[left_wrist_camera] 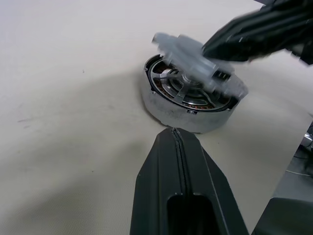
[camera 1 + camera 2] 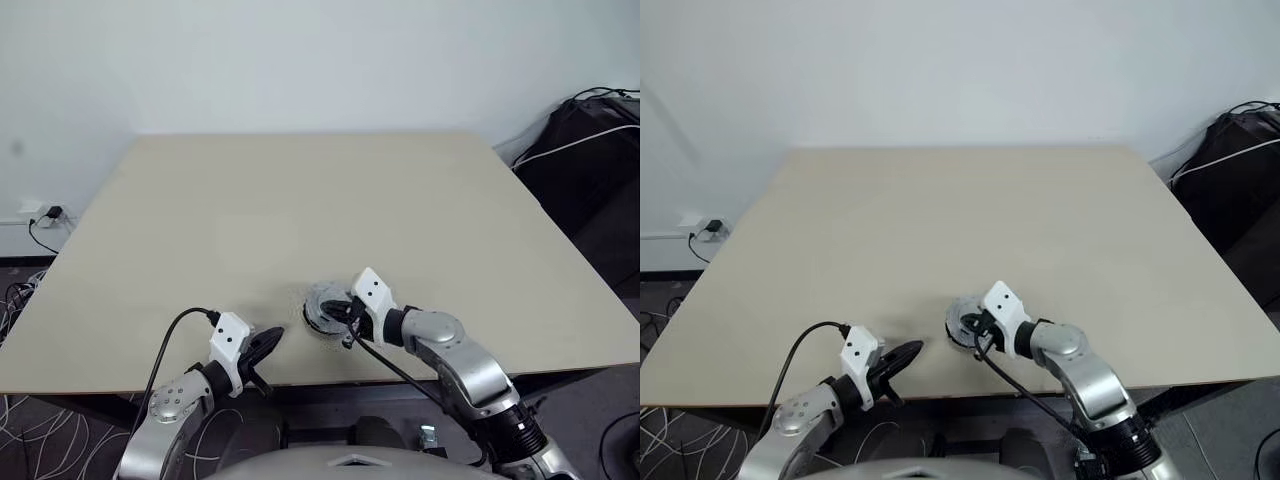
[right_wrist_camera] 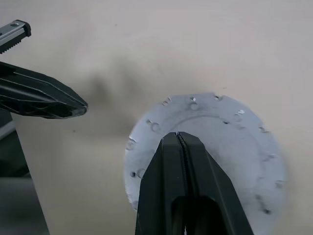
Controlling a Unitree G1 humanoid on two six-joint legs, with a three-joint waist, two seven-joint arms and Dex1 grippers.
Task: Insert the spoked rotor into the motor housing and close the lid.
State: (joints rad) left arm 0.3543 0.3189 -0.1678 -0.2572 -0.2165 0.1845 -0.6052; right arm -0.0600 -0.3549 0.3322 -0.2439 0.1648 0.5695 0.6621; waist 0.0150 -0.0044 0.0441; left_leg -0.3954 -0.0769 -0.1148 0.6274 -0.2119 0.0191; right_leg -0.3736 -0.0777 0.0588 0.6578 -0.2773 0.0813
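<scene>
**Lid held tilted over the motor assembly, near the table's front edge**

The lid (image 3: 210, 147), a silver-grey disc with small holes round its rim, sits tilted over the open top of the motor housing (image 1: 188, 105). In the left wrist view it is blurred and raised on the side away from the right gripper (image 1: 208, 49), whose closed black fingers reach its upper face. From the right wrist view those fingers lie pressed together across the plain face of the disc; whether they pinch any part of it or only press on it cannot be told.

Beneath the lid, the housing's silver outer wall rests on the table (image 2: 300, 200), and inside it silver spokes of the spoked rotor (image 1: 178, 88) show, with copper-brown windings glimpsed between them.

The left gripper (image 2: 268, 345) lies just beside the assembly, on the robot's left, its two fingers clenched together on nothing and its tip pointing at the housing's wall without touching it. The whole group lies close to the table's near edge, roughly at its middle. A black bag (image 2: 590, 150) stands beyond the table's far right corner.
</scene>
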